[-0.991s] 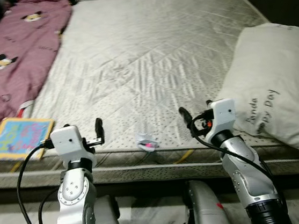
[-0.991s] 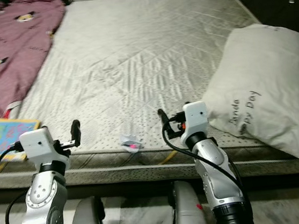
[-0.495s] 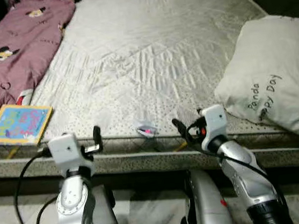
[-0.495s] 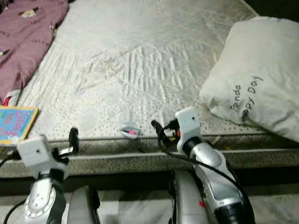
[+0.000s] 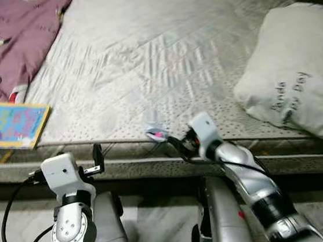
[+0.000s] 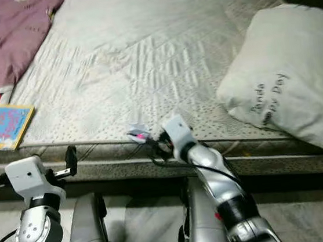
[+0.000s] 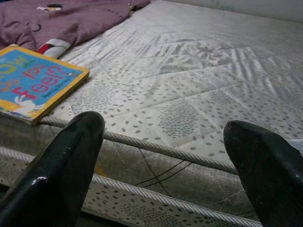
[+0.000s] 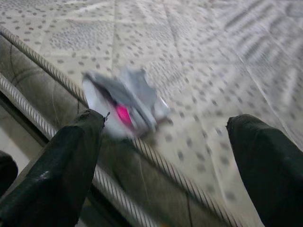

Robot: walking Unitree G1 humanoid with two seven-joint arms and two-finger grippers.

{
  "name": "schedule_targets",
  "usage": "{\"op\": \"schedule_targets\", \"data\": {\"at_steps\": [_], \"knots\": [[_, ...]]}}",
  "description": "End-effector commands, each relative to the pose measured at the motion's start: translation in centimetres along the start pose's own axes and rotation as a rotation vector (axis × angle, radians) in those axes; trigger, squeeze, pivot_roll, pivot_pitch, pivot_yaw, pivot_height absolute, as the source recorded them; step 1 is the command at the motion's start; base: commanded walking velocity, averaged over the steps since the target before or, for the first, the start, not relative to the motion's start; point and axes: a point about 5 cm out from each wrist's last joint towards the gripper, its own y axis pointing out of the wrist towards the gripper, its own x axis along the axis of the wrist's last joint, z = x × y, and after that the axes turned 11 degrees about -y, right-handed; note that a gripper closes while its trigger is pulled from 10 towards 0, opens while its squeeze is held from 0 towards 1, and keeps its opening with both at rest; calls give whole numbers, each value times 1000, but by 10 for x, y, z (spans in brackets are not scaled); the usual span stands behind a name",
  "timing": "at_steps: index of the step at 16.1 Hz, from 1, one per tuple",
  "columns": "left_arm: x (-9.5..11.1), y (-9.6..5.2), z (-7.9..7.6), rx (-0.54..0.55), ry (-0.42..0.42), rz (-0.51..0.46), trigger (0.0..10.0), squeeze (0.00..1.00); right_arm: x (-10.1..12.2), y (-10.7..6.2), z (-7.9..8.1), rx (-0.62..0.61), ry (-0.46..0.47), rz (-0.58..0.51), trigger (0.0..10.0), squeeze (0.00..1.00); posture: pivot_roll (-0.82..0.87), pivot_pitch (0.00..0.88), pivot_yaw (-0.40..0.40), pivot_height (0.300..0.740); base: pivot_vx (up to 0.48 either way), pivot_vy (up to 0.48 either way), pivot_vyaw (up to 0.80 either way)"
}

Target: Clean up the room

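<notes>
A small crumpled wrapper (image 5: 155, 131), white with a pink spot, lies at the very front edge of the bare mattress (image 5: 159, 51). The right gripper (image 8: 161, 156) hangs just short of it, jaws spread wide and empty, the wrapper lying between the fingers' lines of approach. The step in hand looks like reaching for this litter; next the jaws need to advance and close on it without nudging it off the edge. At ten o'clock lies a picture book (image 5: 11, 124), a maroon blanket (image 5: 6, 39) beyond; a pillow (image 5: 293, 76) at two o'clock. The left gripper (image 7: 165, 156) waits open, holding nothing
</notes>
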Motion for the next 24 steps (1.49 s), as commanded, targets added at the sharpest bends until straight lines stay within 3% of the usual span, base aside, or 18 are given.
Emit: {"op": "schedule_targets", "data": {"at_steps": [1, 8, 13, 16, 24], "knots": [[3, -6, 7, 37, 14, 0, 10000, 0, 4, 6, 3, 13, -9, -10, 10000, 0, 126, 117, -58, 522, 0, 0, 800], [10, -11, 8, 57, 32, 0, 10000, 0, 8, 25, 5, -38, 34, -17, 10000, 0, 171, 136, -62, 522, 0, 0, 0], [18, -23, 18, 109, 65, -8, 10000, 0, 19, 47, 28, 31, -5, -27, 10000, 0, 221, 156, -76, 522, 0, 0, 0], [19, -26, 18, 116, 71, -7, 10000, 0, 20, 51, 32, 38, -8, -25, 10000, 0, 247, 164, -80, 522, 0, 0, 0], [23, -30, 18, 138, 87, -11, 10000, 0, 37, 64, 30, -148, -95, -43, 10000, 0, 272, 161, -87, 522, 0, 0, 0]]}}
